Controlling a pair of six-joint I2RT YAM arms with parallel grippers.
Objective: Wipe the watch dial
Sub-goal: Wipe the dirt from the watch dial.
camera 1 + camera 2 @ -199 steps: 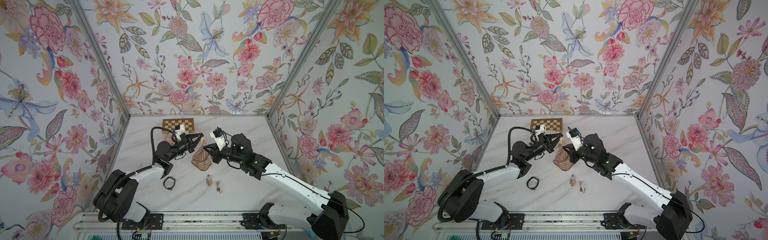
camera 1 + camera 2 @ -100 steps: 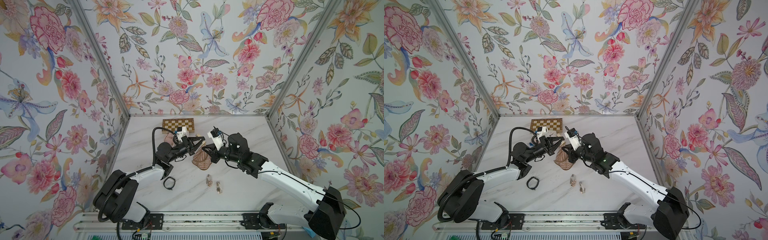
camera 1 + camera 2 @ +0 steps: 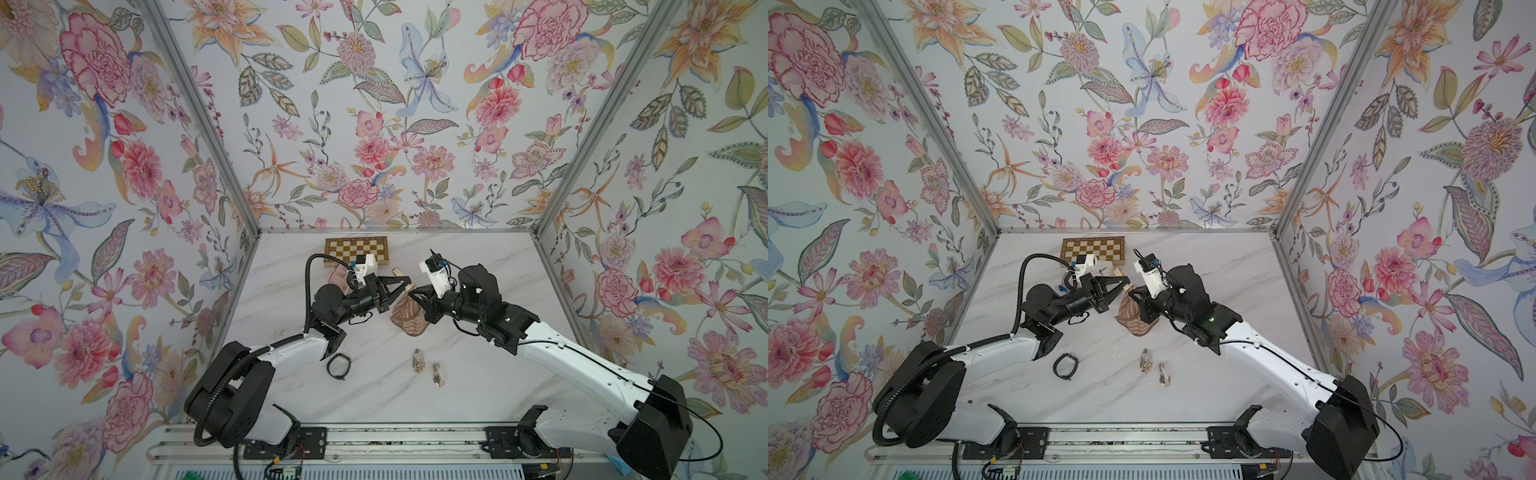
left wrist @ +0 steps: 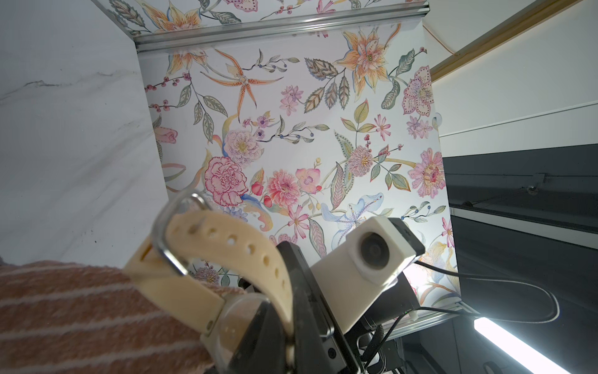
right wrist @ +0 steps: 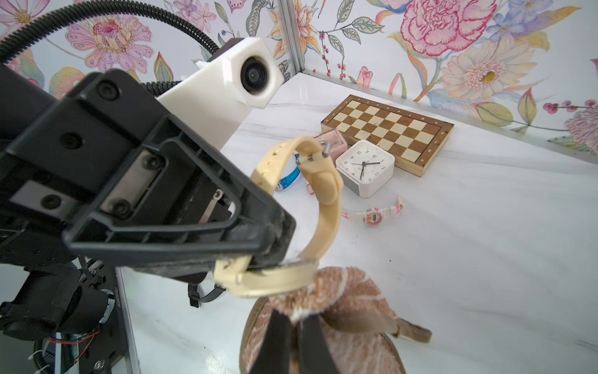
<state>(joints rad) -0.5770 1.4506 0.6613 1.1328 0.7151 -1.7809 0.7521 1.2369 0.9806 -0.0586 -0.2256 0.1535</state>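
Clamping the watch (image 5: 328,200) strap beside the case, the left gripper (image 5: 268,257) is fully closed on it, with the case touching the cloth (image 5: 339,301). The right gripper (image 5: 294,327) is closed on a bunched fold of that cloth. Both meet above the bench (image 3: 478,374) at frame centre in both top views. Wiping appears under way; the dial is hidden, so completion cannot be confirmed.

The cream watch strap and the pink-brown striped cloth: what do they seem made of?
Cream watch strap: likely matte silicone or rubber; it curves smoothly and has punched holes. Pink-brown striped cloth: soft, fuzzy textile, perhaps terry or microfibre; its surface shows nap and it folds loosely.
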